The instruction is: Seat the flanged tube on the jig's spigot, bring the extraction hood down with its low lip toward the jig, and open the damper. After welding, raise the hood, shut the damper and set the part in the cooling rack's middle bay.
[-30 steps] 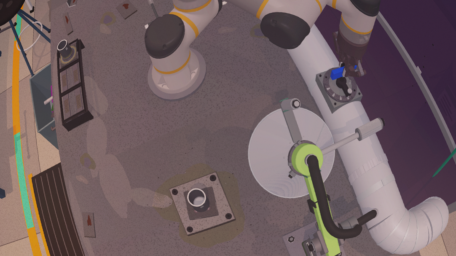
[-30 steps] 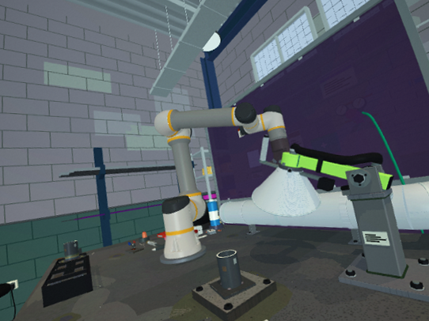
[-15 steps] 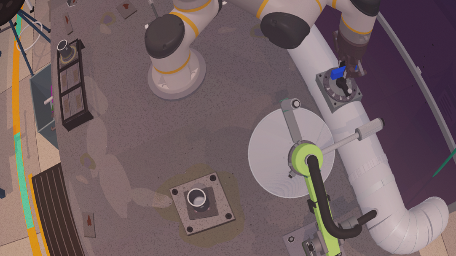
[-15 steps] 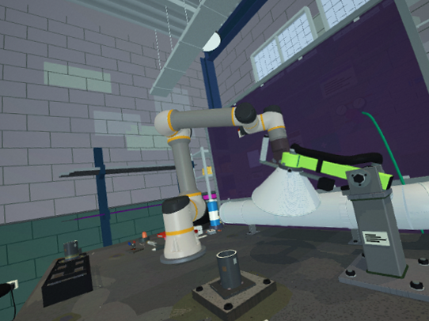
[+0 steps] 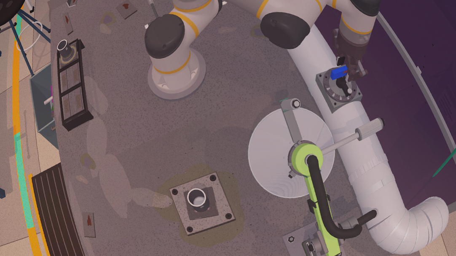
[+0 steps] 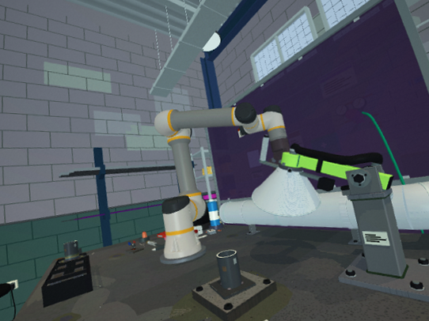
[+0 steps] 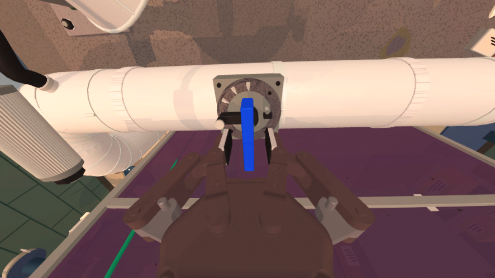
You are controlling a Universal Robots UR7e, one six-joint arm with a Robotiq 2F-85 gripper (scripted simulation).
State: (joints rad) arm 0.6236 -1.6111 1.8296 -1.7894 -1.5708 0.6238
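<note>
Another tube (image 5: 64,48) (image 6: 71,248) stands in the end bay of the black cooling rack (image 5: 73,85) (image 6: 68,277) at the table's far left. The flanged tube stands on the jig's spigot (image 5: 197,199) (image 6: 228,268), on its bolted plate near the table's front. The white extraction hood (image 5: 288,154) (image 6: 286,191) hangs raised on its green arm (image 5: 319,201) (image 6: 329,166), beside the duct. The damper plate (image 5: 339,89) (image 7: 248,110) sits on the white duct, with its blue handle (image 5: 338,72) (image 7: 247,134). My gripper (image 5: 349,71) (image 7: 247,147) is at the damper, open, with the blue handle between its fingers.
Behind the duct (image 5: 352,140) (image 7: 311,93) stands a purple screen with a steel frame. The hood's side handle (image 5: 368,128) sticks out over the duct. The arm's post (image 6: 375,221) is bolted at the table's front right. Small plates and scraps lie along the table's edges.
</note>
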